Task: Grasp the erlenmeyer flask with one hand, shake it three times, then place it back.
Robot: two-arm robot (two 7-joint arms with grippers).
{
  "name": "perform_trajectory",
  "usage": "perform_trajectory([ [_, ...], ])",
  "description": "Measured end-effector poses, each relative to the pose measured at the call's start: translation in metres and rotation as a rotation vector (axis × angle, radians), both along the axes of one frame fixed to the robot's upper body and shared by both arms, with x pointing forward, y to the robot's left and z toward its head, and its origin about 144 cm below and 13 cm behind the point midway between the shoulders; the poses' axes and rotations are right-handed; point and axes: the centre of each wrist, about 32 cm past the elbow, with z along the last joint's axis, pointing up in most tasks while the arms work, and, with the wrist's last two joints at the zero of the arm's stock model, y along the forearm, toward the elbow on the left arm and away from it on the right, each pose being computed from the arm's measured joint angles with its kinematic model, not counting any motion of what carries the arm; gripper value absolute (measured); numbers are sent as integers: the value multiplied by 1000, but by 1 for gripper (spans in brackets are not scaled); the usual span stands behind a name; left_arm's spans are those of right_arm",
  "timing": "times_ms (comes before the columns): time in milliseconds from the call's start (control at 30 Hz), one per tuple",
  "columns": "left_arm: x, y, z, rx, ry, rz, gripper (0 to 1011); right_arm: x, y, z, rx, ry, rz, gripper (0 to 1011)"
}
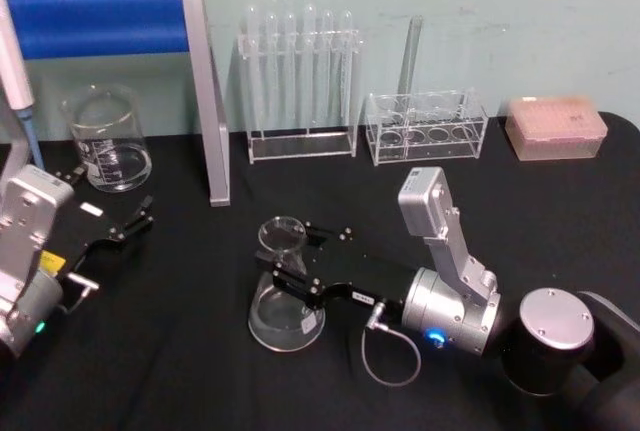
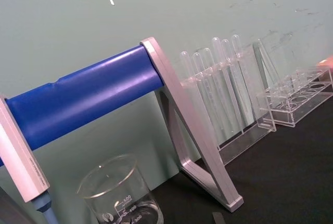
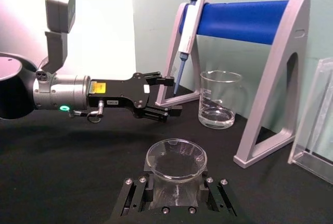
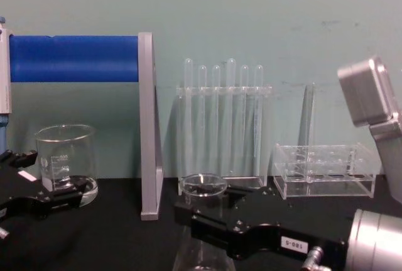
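Closest to the head camera sits the right arm's silver wrist (image 1: 452, 309), at 5 o'clock of the worktop (image 1: 190, 371). From it the right pincer (image 1: 287, 247) reaches toward 9 o'clock and straddles the neck of the erlenmeyer flask (image 1: 286, 317). Its two fingers (image 3: 136, 197) look pressed against the glass just under the flared rim, so I judge it clamped on the flask. The flask stands near the middle of the worktop, upright, its wide base apparently resting on the black surface.

The left pincer (image 3: 173, 95) is parked at 9 o'clock of the flask, well apart, jaws spread and holding nothing. A beaker (image 1: 108, 141) stands at 10 o'clock, the blue-barred stand (image 1: 205, 101) at 11, and the test tube rack (image 1: 300, 86) at 12.

For a good shake, the grip should stay below the rim so the flare stops any slip. Lifting straight up first clears the base. Strokes are best kept short and away from the stand's foot and the rack. To set it back, bring the base down flat before the jaws let go.
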Motion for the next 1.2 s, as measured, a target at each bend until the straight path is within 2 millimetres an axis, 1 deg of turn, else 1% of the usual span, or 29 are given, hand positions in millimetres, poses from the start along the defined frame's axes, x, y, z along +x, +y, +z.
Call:
perform_trajectory([
  [267, 0, 0, 0, 0, 0, 0, 1001, -4, -5, 8, 22, -10, -37, 449],
  [667, 0, 0, 0, 0, 0, 0, 1001, -15, -13, 39, 8, -29, -116, 449],
  [833, 0, 0, 0, 0, 0, 0, 1001, -17, -15, 43, 8, -39, -128, 449],
  [1200, 0, 0, 0, 0, 0, 0, 1001, -18, -14, 44, 14, -40, -131, 449],
])
